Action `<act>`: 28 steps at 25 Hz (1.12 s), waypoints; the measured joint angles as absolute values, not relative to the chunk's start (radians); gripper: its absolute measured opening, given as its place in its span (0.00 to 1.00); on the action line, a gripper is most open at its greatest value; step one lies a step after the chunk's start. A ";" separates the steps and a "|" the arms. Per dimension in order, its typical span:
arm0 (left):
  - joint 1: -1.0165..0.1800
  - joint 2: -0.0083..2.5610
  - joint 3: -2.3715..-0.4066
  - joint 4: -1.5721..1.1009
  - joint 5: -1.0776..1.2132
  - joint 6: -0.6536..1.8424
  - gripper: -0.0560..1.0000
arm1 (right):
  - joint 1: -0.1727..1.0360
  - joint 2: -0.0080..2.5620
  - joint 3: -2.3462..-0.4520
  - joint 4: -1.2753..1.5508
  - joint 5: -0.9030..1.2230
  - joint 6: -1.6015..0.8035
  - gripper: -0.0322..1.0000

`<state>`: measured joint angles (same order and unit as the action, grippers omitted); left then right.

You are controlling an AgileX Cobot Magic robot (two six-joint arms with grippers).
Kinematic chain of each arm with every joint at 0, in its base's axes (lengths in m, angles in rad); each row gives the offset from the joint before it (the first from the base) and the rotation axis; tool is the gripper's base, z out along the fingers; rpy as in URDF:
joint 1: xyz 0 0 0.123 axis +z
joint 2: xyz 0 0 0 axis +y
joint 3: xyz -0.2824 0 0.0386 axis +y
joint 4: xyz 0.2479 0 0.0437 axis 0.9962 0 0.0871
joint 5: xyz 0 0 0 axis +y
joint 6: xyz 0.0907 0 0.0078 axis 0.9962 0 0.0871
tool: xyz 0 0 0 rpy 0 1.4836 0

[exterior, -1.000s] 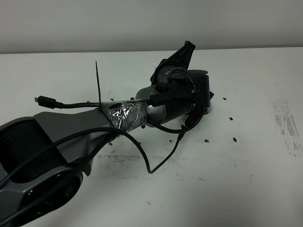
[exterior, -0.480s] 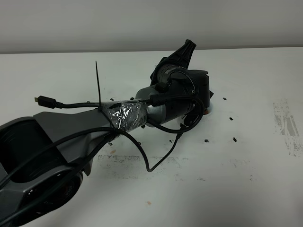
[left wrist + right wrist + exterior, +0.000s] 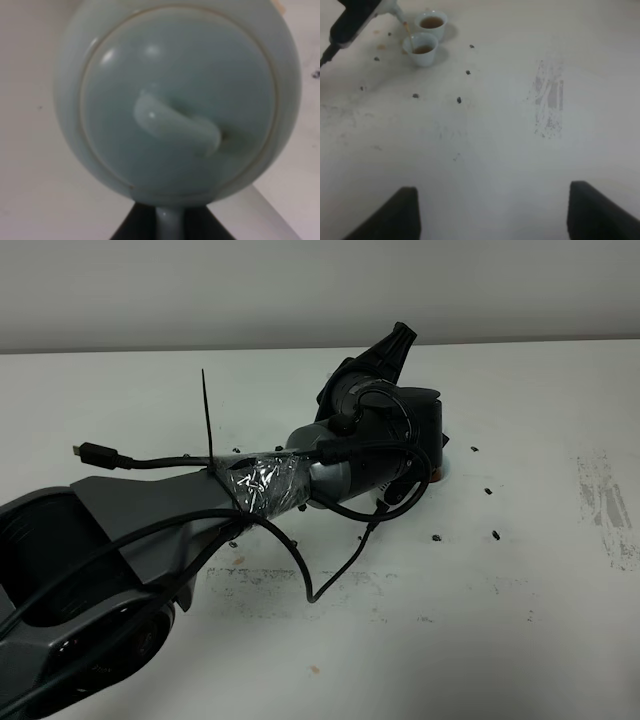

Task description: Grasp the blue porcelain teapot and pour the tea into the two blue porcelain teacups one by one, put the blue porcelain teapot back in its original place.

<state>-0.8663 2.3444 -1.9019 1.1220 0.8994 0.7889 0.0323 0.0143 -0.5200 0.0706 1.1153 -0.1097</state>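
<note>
The pale blue teapot (image 3: 175, 100) fills the left wrist view, lid and knob facing the camera. My left gripper (image 3: 170, 231) is shut on its loop handle. In the right wrist view the teapot's spout (image 3: 395, 7) pokes out from under the left arm (image 3: 355, 20), and a thin brown stream falls from it into the nearer teacup (image 3: 421, 48). The second teacup (image 3: 432, 22) stands touching it just behind. Both hold brown tea. In the high view the left arm (image 3: 300, 480) hides the teapot and the cups. My right gripper (image 3: 495, 220) is open and empty, well away from the cups.
Small dark specks (image 3: 459, 100) and a few brown drops (image 3: 381, 46) lie on the white table around the cups. A grey scuffed patch (image 3: 549, 100) marks the table to the right. A loose black cable (image 3: 340, 560) hangs from the left arm.
The left wrist has shifted very slightly and the hanging cable loop has swung a little down and left. Nothing else moved.
</note>
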 joint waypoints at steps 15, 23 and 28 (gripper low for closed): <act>-0.866 2.344 -1.902 1.125 0.887 0.834 0.10 | 0.032 0.014 -0.520 0.071 1.115 -0.110 0.60; -0.866 2.344 -1.902 1.125 0.884 0.837 0.10 | 0.032 0.014 -0.520 0.071 1.115 -0.110 0.60; -0.866 2.344 -1.902 1.125 0.883 0.855 0.10 | 0.032 0.014 -0.520 0.071 1.115 -0.110 0.60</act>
<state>-0.8663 2.3444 -1.9019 1.1250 0.8831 0.8547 0.0323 0.0143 -0.5200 0.0706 1.1153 -0.1097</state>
